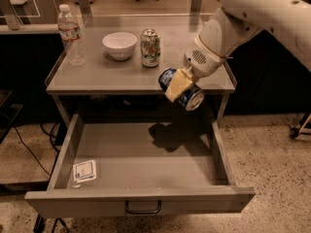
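Observation:
My gripper (179, 85) is shut on a blue can (184, 92), which lies tilted on its side in the air. The can hangs just past the front edge of the grey table top (116, 76), above the back right part of the open drawer (146, 154). Its shadow falls on the drawer floor beneath it. A yellowish finger pad (177, 84) covers the can's middle. The white arm reaches in from the upper right.
On the table top stand a water bottle (71, 35), a white bowl (119, 45) and a green-and-white can (150, 48). A small white packet (84, 170) lies in the drawer's front left corner. The drawer handle (143, 208) faces the camera.

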Robot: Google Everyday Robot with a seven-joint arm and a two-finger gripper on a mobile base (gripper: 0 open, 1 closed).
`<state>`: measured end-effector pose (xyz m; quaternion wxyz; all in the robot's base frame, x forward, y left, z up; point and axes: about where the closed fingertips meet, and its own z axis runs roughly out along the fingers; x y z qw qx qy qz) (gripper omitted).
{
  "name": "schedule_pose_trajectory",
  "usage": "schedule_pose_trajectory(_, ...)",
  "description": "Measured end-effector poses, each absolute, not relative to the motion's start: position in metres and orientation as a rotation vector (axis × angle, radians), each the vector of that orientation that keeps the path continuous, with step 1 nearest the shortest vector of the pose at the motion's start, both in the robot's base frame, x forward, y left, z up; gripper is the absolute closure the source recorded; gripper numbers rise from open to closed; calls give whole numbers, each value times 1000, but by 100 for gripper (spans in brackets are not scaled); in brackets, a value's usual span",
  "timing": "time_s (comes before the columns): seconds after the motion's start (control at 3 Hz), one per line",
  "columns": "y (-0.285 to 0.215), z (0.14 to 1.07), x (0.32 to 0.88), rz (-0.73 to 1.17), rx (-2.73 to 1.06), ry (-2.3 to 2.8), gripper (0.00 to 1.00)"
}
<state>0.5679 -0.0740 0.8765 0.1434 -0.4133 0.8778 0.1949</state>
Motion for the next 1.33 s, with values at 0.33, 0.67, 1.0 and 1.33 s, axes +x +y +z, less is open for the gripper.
schedule_pose_trajectory(0.33,-70,850,496,654,-1146,2587,100)
schedule_pose_trajectory(0.67,-70,850,496,654,-1146,2587,100)
schedule_pose_trajectory(1.0,-64,828,492,691,-1140,2610,100)
schedule_pose_trajectory(1.33,-60,801,487,719,-1118,2653,100)
